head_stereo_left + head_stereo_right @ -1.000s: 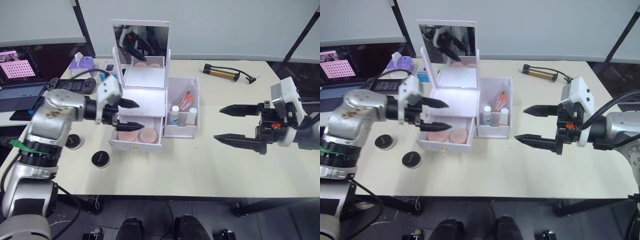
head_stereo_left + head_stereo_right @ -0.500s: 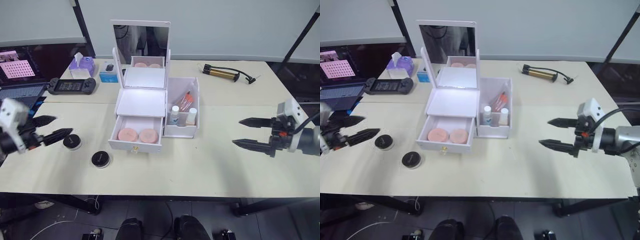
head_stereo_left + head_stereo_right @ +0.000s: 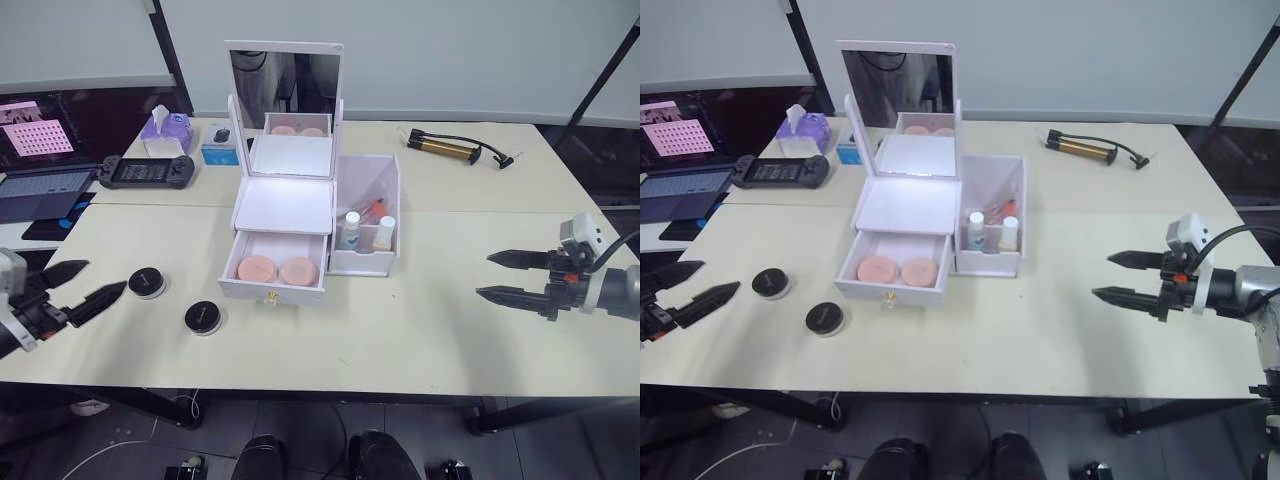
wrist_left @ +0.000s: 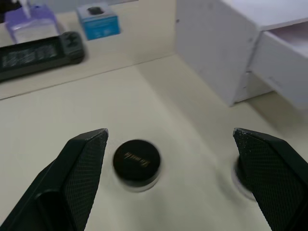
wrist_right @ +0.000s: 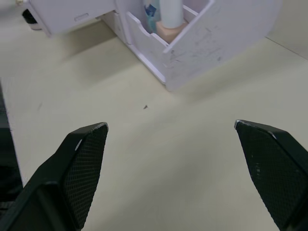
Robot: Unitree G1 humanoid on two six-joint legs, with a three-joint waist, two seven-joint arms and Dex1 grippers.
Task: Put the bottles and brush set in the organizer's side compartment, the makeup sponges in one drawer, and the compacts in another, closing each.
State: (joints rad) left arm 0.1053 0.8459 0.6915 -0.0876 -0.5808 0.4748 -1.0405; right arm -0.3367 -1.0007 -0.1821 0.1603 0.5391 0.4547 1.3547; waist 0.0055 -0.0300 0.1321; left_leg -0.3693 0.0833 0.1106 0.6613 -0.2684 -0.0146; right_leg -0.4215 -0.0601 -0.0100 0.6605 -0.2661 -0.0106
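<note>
Both arms have drawn back since a second ago: the left one, which hovered over the open drawer, now sits low at the lower left of the frame, and the right one has slid out toward the right edge.

Table (image 3: pixel 430 330): pale, wide, mostly bare in front.

Organizer (image 3: pixel 285 205): white, upper centre, mirror up. Its lower drawer (image 3: pixel 273 275) is pulled open with two pink makeup sponges (image 3: pixel 258 268) lying inside. Side compartment (image 3: pixel 366 222) on its right already holds the bottles and what looks like the brush set.

Left gripper (image 3: pixel 85 285): fingers spread wide, empty, pointing toward the compacts. Right gripper (image 3: pixel 512 277): fingers also spread, empty, well apart from everything.

Compacts: two black round ones on the table, left of the organizer. One (image 3: pixel 147 283) lies just beside the left fingertips; the other (image 3: pixel 203 317) lies nearer the drawer front. Left wrist view puts the first compact (image 4: pixel 136 160) between the fingers but ahead of them.

Judgement: sponges are in, drawer not yet shut, compacts not yet stowed. If a compact comes next, take the nearer one: lower the fingers to straddle its rim squarely, since it is low, flat and likely slippery. Shutting the sponge drawer calls for a straight push on its front.
</note>
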